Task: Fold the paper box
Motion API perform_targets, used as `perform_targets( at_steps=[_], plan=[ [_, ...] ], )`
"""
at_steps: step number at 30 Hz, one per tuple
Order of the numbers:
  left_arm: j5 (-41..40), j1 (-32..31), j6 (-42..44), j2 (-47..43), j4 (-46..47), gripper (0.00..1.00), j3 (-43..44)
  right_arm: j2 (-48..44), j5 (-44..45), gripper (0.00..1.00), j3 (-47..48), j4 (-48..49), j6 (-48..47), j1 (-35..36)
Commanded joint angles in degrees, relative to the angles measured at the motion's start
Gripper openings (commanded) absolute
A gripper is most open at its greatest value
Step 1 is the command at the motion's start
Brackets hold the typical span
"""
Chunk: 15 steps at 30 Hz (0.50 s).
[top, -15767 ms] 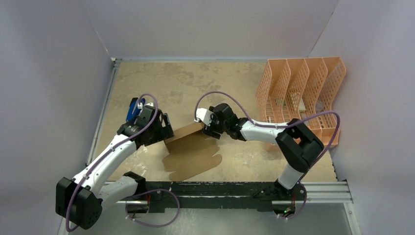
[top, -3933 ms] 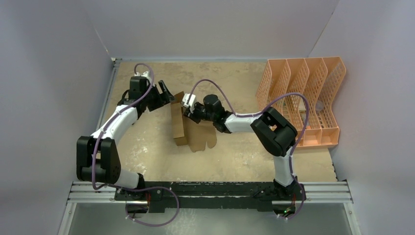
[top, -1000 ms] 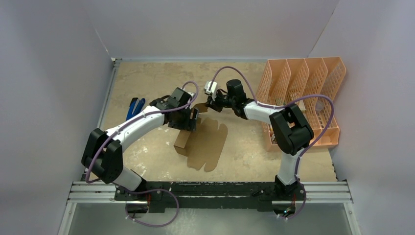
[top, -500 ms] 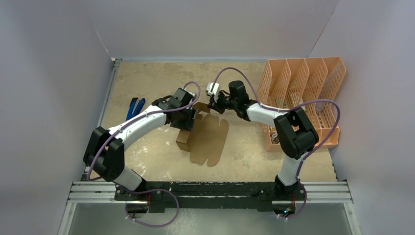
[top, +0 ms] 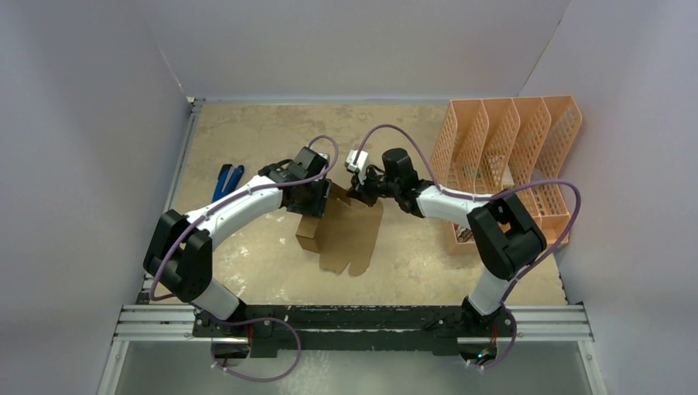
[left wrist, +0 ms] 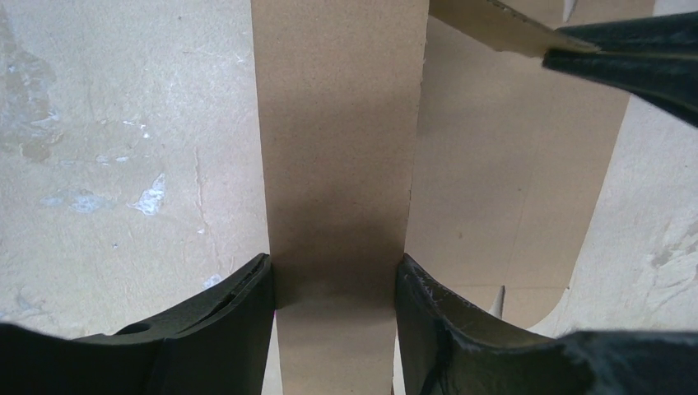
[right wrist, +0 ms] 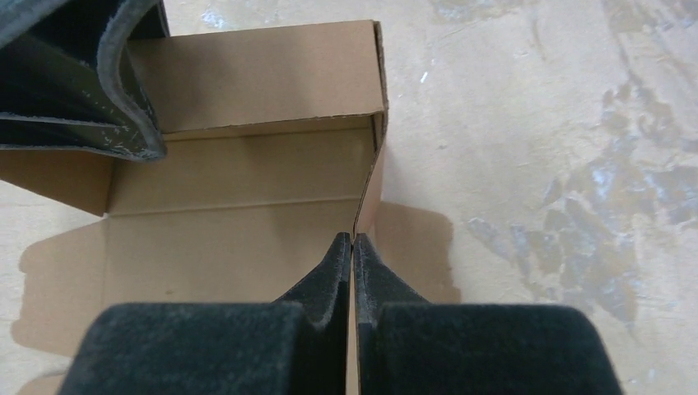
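Note:
The paper box (top: 347, 234) is brown cardboard, half folded, lying mid-table with its rounded tabs toward the near edge. My left gripper (top: 317, 200) sits at its far left end. In the left wrist view its fingers (left wrist: 247, 296) press both sides of a raised double wall (left wrist: 337, 148), so the left gripper (left wrist: 333, 267) is shut on the box. My right gripper (top: 360, 196) is at the far right corner. In the right wrist view the right gripper (right wrist: 352, 240) pinches the thin edge of an upright end flap (right wrist: 370, 177) of the box (right wrist: 247, 74).
A peach-orange perforated file organizer (top: 510, 164) stands at the right, close to the right arm's elbow. A blue-handled tool (top: 224, 181) lies by the left wall. Grey walls enclose three sides, and a metal rail (top: 370, 317) runs along the near edge.
Both grippers have closed: the left onto the raised wall, the right onto the end flap. The right wrist rose slightly and the box shifted a little with it.

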Motion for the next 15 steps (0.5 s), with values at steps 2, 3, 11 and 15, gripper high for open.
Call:
perform_targets(
  at_steps=[2, 3, 11, 15],
  plan=[
    [-0.3, 0.1, -1.0, 0.5, 2.2, 0.48, 1.8, -0.1, -3.5, 0.0, -2.4, 7.0, 7.2, 1.2],
    [0.1, 0.1, -0.8, 0.5, 2.4, 0.48, 1.8, 0.6, -4.1, 0.0, -2.3, 8.1, 8.3, 1.1],
    [2.2, 0.0, 2.2, -1.2, 4.1, 0.53, 0.9, 6.4, -9.8, 0.04, 1.3, 8.6, 8.5, 1.2],
    [2.8, 0.1, 3.7, -3.3, 4.6, 0.57, 0.5, 7.8, -10.6, 0.06, 4.9, 2.9, 3.8, 1.1]
  ],
)
